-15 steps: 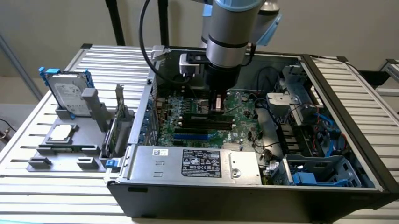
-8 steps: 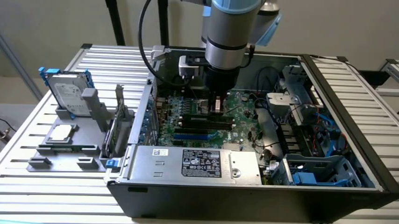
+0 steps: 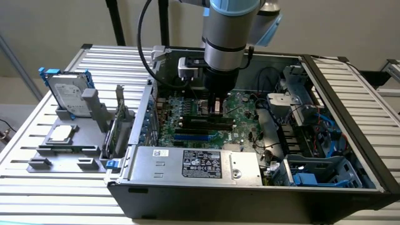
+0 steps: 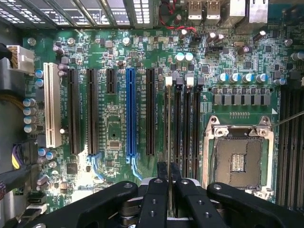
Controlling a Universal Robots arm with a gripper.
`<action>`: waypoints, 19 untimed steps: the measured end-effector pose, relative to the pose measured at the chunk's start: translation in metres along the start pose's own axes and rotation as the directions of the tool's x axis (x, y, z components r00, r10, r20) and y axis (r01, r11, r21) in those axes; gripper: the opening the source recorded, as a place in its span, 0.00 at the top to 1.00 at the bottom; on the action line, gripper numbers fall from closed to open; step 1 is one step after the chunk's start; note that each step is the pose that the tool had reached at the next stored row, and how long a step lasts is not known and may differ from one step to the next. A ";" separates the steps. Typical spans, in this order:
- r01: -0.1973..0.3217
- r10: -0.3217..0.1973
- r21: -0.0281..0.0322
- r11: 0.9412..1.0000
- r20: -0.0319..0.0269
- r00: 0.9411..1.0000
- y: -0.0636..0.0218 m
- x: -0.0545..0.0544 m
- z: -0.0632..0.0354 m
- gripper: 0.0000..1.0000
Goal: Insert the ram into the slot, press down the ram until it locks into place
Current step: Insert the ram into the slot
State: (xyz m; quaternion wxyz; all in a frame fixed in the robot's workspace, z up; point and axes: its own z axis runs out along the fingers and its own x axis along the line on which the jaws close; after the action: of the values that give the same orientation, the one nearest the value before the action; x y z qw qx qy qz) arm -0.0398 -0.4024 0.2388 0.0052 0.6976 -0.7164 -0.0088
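My gripper (image 4: 168,170) is down over the green motherboard (image 4: 114,47), and its two black fingers (image 4: 162,171) close on the ram (image 4: 169,124). Seen edge-on, the ram is a thin dark stick. It stands upright along the outermost of several parallel black memory sockets. This slot, ending in a white clip (image 4: 168,80), lies beside the expansion sockets. How deep the ram sits I cannot tell. In the exterior view the gripper (image 3: 216,107) reaches straight down into the open computer case, just above the black sockets (image 3: 206,123).
A blue socket (image 4: 130,109) and black expansion sockets (image 4: 73,111) flank the memory sockets. At the exterior view's left, a grey fixture (image 3: 62,150) holds a hard drive (image 3: 65,91) and an expansion card (image 3: 119,124). The power supply (image 3: 194,161) and a drive cage (image 3: 319,173) line the case front.
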 end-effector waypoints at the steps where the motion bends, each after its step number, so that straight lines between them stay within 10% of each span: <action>1: 0.000 0.000 0.000 1.000 0.000 1.000 0.0001 0.000 0.0002 0.87; 19: 0.000 0.000 0.001 1.000 0.000 1.000 0.0002 -0.001 0.0038 0.87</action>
State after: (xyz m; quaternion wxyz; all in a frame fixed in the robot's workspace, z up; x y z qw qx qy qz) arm -0.0400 -0.4010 0.2350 0.0046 0.6976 -0.7164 -0.0084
